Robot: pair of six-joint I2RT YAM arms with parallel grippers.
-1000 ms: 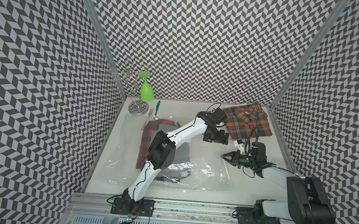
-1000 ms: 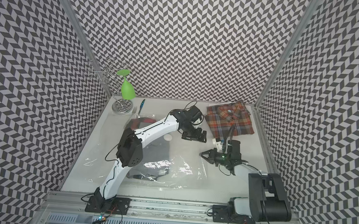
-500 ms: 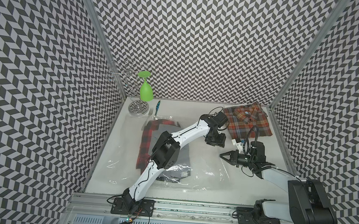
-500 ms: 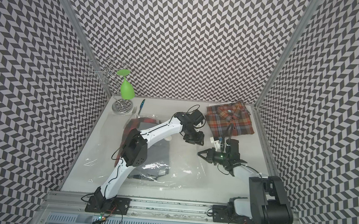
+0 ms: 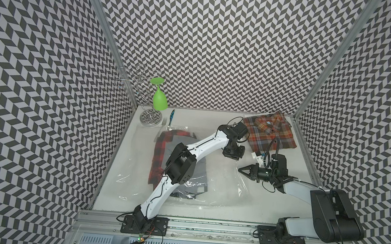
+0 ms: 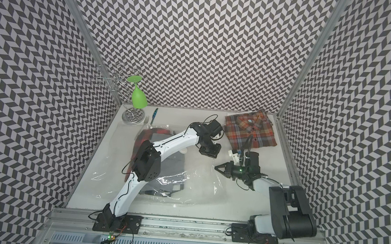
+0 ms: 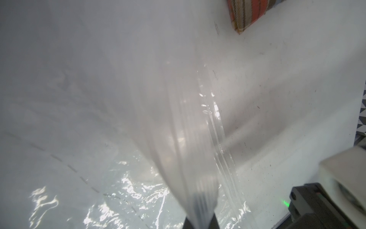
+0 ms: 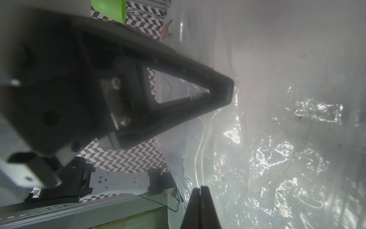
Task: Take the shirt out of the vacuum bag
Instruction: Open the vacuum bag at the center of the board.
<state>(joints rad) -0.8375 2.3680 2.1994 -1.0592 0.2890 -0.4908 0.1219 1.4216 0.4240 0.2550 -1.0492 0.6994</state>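
The clear vacuum bag [image 5: 220, 186] [image 6: 199, 187] lies flat across the middle of the table. Inside its left half lies a red-and-black plaid shirt [image 5: 161, 146] [image 6: 143, 136] with grey cloth beside it, partly hidden by my left arm. My left gripper [image 5: 232, 155] [image 6: 208, 152] points down at the bag's far right rim. It is shut on a bunched fold of the film [image 7: 200, 218]. My right gripper [image 5: 240, 176] [image 6: 216, 168] lies low, just in front of the left one. Its jaws are shut on the bag's rim [image 8: 200, 190].
An orange plaid shirt [image 5: 270, 133] lies folded at the back right, outside the bag. A wire rack holding a green glass [image 5: 160, 98] stands at the back left, with a fork [image 5: 164, 121] and a blue utensil [image 5: 172, 116] beside it. A small white part [image 5: 258, 156] is fixed to my right wrist.
My left gripper was open a second ago and has now shut on the bag's rim, dropping a little toward the table. The right gripper has barely moved.
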